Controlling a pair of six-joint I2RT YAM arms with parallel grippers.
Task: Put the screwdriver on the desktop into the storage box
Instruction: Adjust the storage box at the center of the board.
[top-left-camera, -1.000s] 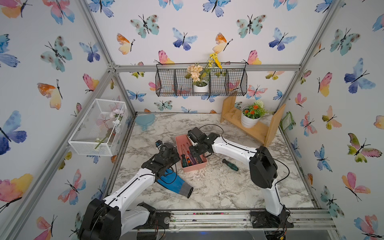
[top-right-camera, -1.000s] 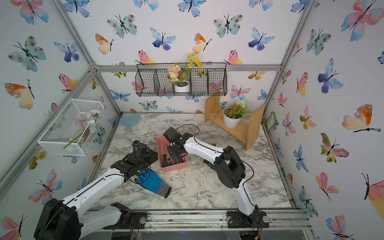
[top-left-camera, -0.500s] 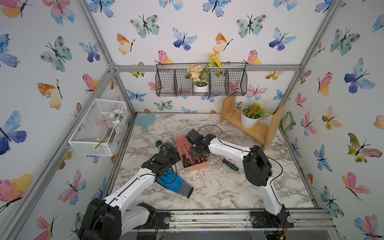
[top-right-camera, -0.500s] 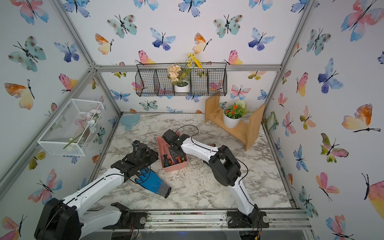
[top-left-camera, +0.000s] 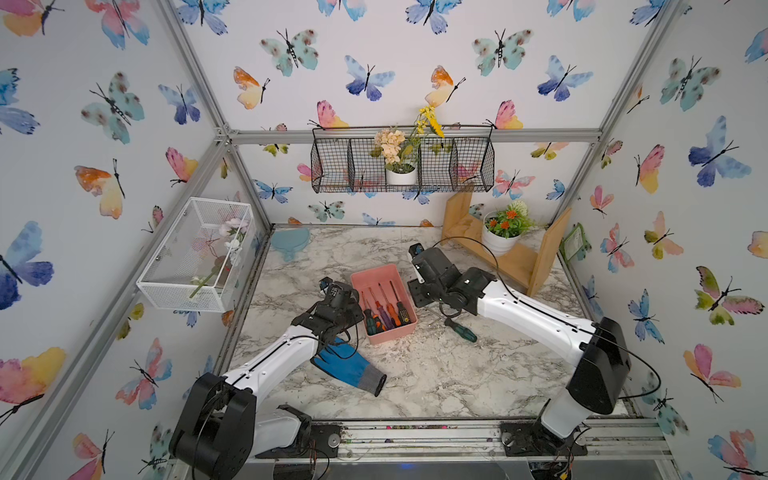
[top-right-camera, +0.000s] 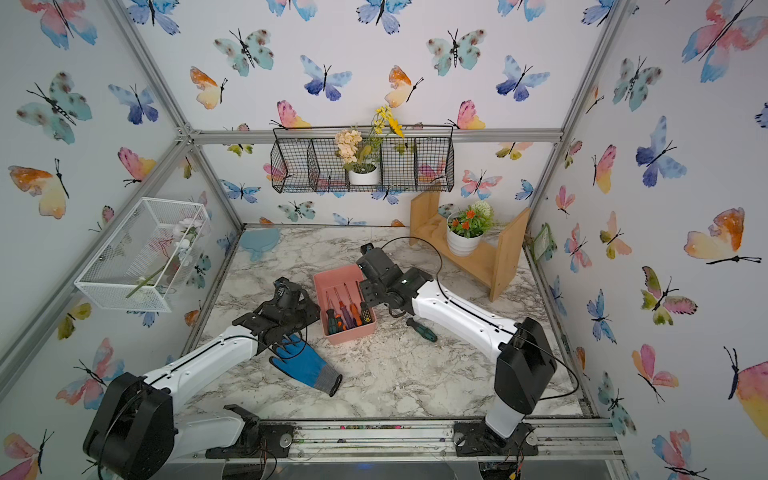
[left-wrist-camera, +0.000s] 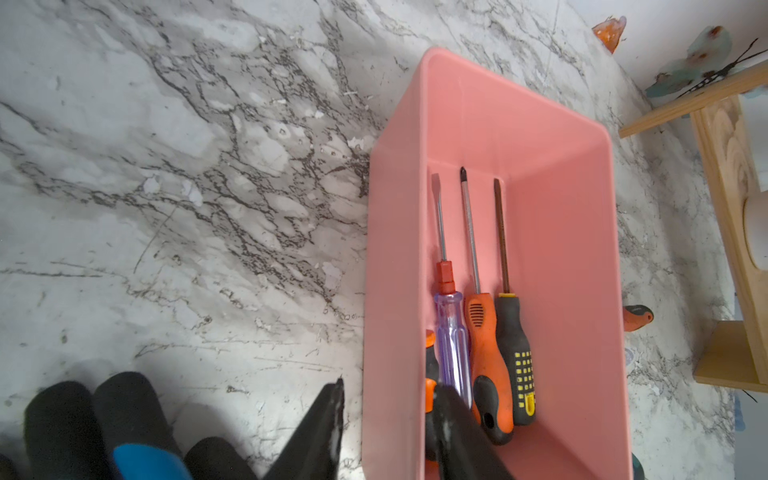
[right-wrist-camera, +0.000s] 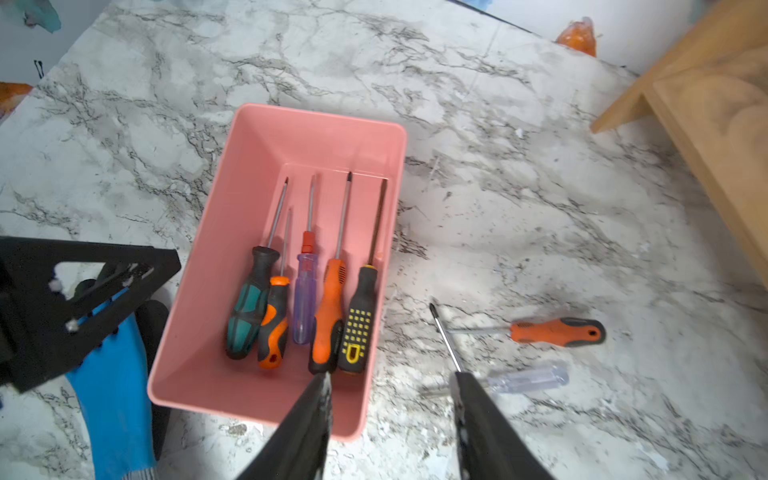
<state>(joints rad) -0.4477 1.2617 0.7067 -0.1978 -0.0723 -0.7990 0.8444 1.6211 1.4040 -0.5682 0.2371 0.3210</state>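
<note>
Screwdriver with a green handle (top-left-camera: 460, 330) lies loose on the marble-veined desktop (top-left-camera: 436, 374), just right of centre in both top views. It is beside the salmon-pink storage box (top-left-camera: 392, 336) and just below the right arm's wrist in the frame. The box sits at mid-frame and holds five other screwdrivers (right-wrist-camera: 305, 291) side by side, handles toward its lower end, tips toward its upper end. The right wrist view shows two more on the marble outside the box, near each other: an orange-handled screwdriver (right-wrist-camera: 555, 332) and a clear-handled screwdriver (right-wrist-camera: 528, 379). The right gripper (right-wrist-camera: 390, 377) hangs with its jaws apart and nothing between them. One finger is over the box's near corner, the other over a bare metal shaft (right-wrist-camera: 442, 332) whose handle it hides. The left gripper (left-wrist-camera: 390, 390), at the box's left side in the top views, has its jaws apart astride the side wall, one finger outside and one inside above the handles. Whether either touches the plastic cannot be told. A blue glove (top-left-camera: 345, 363) lies on the desktop at lower left of the box, partly under the left arm.
</note>
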